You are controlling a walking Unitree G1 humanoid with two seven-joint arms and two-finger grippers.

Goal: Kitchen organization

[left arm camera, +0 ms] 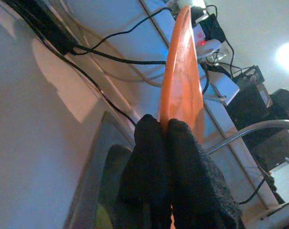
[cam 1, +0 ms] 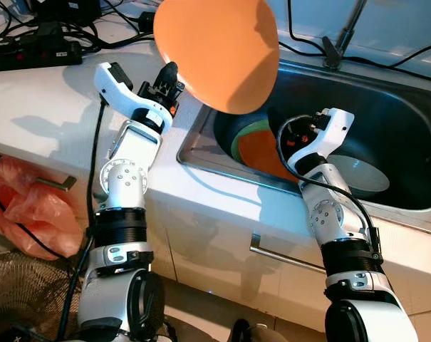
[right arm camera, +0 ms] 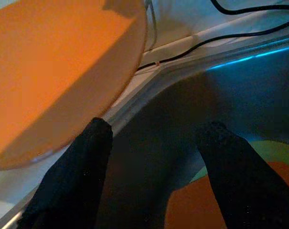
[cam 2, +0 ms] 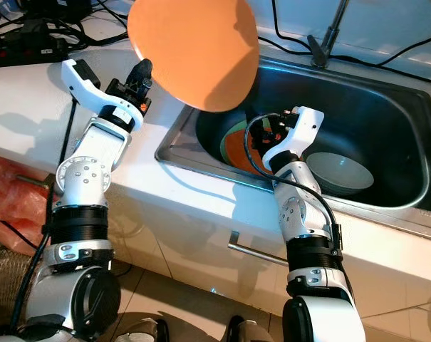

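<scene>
Orange plate (cam 1: 219,50) stands up on edge above the sink (cam 1: 386,114) corner, its rim pinched tight in the left gripper (cam 1: 169,80) jaws. Right gripper (right arm camera: 154,157), jaws wide and empty, waits lower, above the sink.

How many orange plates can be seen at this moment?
2. One orange plate is held up over the counter edge by the left end effector; a second orange plate lies in the sink on a green one. More may be hidden underneath.
</scene>
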